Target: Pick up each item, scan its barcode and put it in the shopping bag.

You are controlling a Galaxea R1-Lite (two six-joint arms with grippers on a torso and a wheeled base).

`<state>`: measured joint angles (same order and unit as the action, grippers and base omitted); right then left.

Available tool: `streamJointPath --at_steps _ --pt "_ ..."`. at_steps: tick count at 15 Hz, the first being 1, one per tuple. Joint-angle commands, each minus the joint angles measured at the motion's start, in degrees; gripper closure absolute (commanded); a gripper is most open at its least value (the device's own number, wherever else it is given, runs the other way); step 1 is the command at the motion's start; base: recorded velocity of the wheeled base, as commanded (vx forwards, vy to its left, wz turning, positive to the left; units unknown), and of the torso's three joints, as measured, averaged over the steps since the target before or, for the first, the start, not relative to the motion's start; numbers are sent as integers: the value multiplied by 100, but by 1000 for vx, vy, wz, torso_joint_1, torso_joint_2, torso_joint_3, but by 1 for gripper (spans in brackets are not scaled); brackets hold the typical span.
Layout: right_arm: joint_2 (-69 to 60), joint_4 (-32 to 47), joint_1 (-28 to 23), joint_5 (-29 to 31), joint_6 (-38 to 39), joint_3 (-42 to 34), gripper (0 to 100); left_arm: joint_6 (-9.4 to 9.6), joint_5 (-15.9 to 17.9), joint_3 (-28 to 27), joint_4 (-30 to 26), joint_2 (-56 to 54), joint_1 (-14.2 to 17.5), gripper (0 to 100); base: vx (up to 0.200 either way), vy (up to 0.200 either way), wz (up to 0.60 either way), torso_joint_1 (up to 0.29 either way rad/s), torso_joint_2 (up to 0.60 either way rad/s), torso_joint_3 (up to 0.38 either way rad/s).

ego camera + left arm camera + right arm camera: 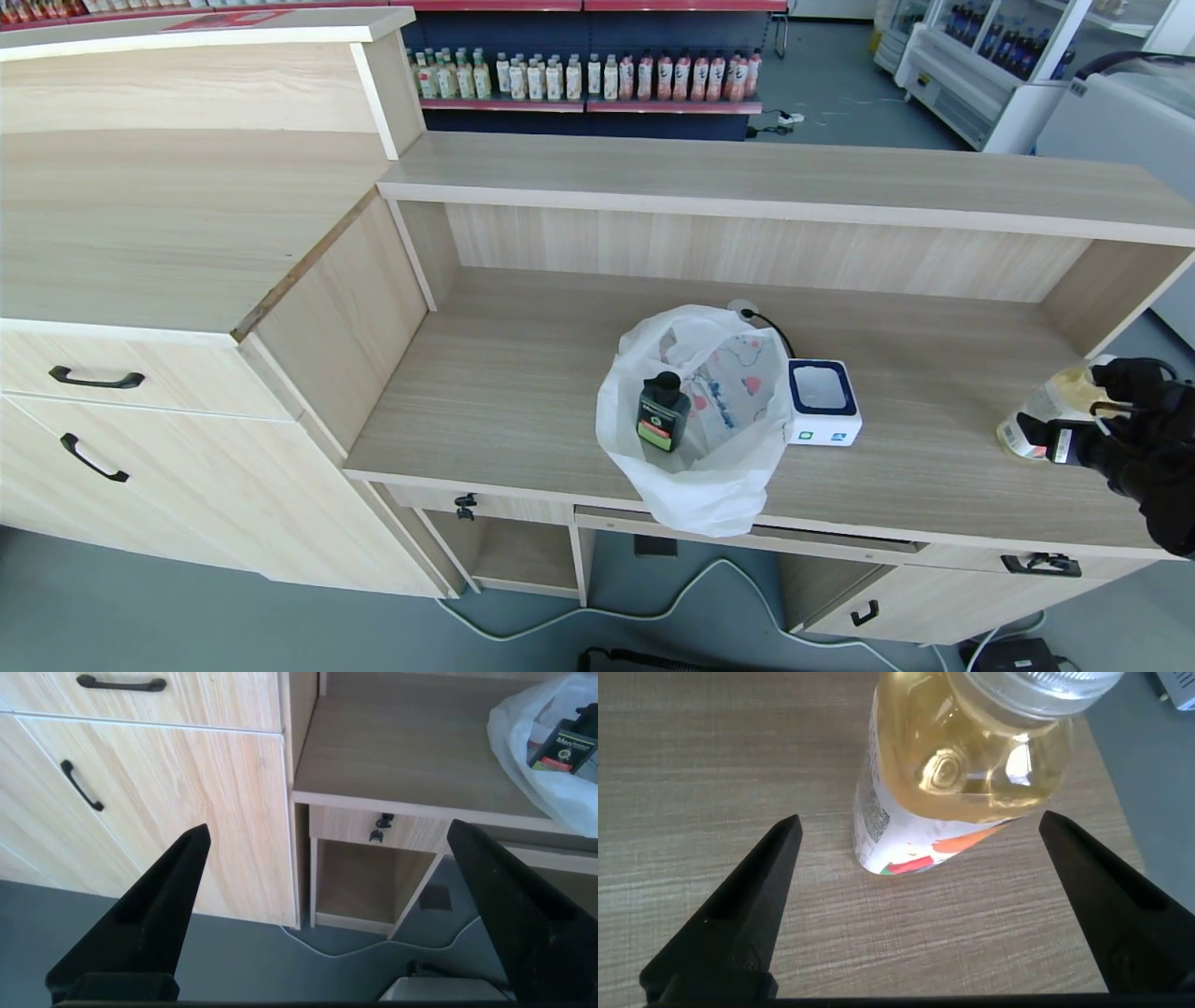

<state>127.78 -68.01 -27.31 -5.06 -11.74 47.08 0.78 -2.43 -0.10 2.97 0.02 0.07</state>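
Amber bottle (pixel 1050 408) on counter's (pixel 523 392) right end

Pale wood shop counter on a grey floor

A light wood-grain tabletop (pixel 523 392) sits recessed under a raised ledge of the same wood (pixel 747 173). At the left it joins a taller wooden cabinet (pixel 168 233) whose drawer fronts carry curved black handles (pixel 96 379). Beneath the tabletop is a small open cubby (pixel 513 551). A white cable (pixel 653 611) snakes over the smooth grey floor (pixel 187 616). Behind the counter, a dark blue shelf with red edging (pixel 597 105) holds a row of drink bottles (pixel 579 77), and a white glass-fronted cooler (pixel 980 84) stands at the far right. The lighting is even and bright.
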Motion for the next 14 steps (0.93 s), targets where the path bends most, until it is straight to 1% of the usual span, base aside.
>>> streamJointPath --at_steps 1,14 --pt "142 25 15 31 -13 179 0 1 -4 1 1 -2 1 0 0 0 0 0 0 0" --pt "898 121 32 31 -21 1330 0 1 -4 1 1 -2 1 0 0 0 0 0 0 0"
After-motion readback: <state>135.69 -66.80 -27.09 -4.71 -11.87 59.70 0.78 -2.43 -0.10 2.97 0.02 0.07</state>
